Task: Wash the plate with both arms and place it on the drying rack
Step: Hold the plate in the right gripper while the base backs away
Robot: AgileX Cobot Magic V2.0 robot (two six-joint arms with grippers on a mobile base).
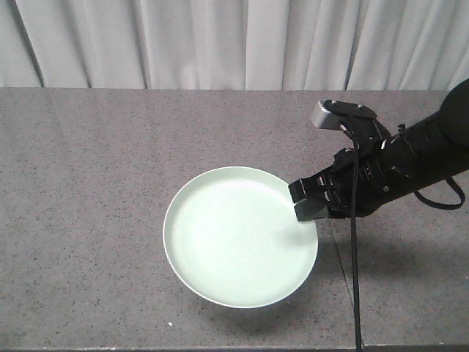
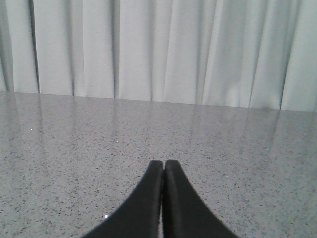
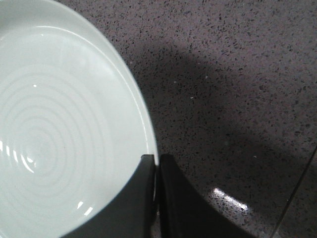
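The pale mint-green plate is held a little above the grey speckled counter, its shadow showing beneath it. My right gripper is shut on the plate's right rim, one finger over the inside and one outside. In the right wrist view the plate fills the left side and the gripper pinches its edge. My left gripper is shut with nothing between its fingers, low over bare counter; it does not appear in the front view. The drying rack is out of view.
The grey speckled counter spreads across the front view, backed by a white pleated curtain. A black cable hangs from the right arm down to the counter's front edge.
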